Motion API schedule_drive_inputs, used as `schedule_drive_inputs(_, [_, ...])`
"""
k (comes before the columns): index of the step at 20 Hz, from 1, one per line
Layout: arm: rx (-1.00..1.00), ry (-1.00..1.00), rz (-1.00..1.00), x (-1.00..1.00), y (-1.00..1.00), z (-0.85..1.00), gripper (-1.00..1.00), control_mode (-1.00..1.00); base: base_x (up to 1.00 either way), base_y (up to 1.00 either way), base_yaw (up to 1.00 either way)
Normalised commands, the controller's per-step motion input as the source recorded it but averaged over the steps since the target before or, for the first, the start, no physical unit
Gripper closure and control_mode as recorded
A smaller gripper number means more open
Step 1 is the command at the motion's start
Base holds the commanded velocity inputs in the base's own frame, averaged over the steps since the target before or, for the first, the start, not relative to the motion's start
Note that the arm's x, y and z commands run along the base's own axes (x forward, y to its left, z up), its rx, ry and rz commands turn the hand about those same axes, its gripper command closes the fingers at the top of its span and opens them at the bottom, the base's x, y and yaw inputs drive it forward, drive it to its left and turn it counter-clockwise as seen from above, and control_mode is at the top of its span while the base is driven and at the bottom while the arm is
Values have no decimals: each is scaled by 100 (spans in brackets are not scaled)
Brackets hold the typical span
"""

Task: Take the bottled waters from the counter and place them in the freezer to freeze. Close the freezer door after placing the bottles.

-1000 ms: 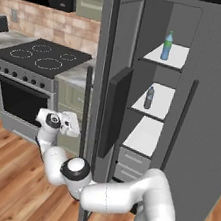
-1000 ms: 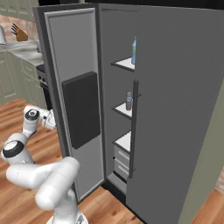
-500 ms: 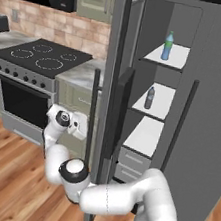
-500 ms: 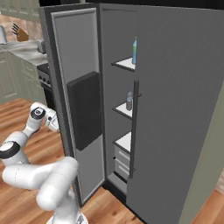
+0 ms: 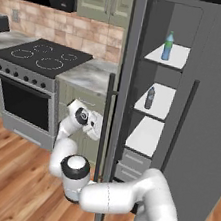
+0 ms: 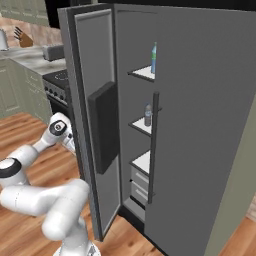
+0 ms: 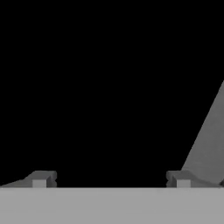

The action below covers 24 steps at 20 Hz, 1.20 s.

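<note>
The freezer door (image 5: 119, 109) stands partly open, nearly edge-on in the left base view, its dark bar handle (image 5: 104, 127) facing me. My gripper (image 5: 98, 129) is open and pressed close to the door's outer face, just left of the handle. In the hand view the fingertips (image 7: 41, 178) stand wide apart around my gripper (image 7: 110, 179), right up against the black dispenser panel (image 7: 109, 87). Inside the freezer (image 5: 159, 90), the blue bottled water (image 5: 168, 45) stands on the top shelf and the grey one (image 5: 149, 97) on the shelf below. The right base view shows both the blue bottle (image 6: 153, 57) and the grey bottle (image 6: 148, 115).
The counter (image 5: 90, 74) lies left of the freezer, beside the black stovetop (image 5: 42, 56) and oven. The plain fridge door (image 5: 209, 123) is shut on the right. From the right base view the door's inner side (image 6: 97, 125) hides my hand; wooden floor lies below.
The freezer door has swung further towards shut. My hand has moved right with it against its outer face, still open. The bottles have not moved.
</note>
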Motion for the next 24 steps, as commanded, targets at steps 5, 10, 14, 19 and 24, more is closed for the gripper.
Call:
schedule_drive_inputs(5, [11, -22, -7, -34, -49, -2, -100, -100, 0, 0, 0])
schedule_drive_inputs(10, [-12, -57, -15, 0, -49, -40, -100, -100, 0, 0, 0])
schedule_drive_inputs(14, [-25, -58, -18, 9, -70, -52, -100, -100, 0, 0, 0])
schedule_drive_inputs(19, [-27, -45, -18, 26, -83, -56, -100, -100, 0, 0, 0])
schedule_drive_inputs(24, [-19, -27, -18, 53, -98, -35, -100, -100, 0, 0, 0])
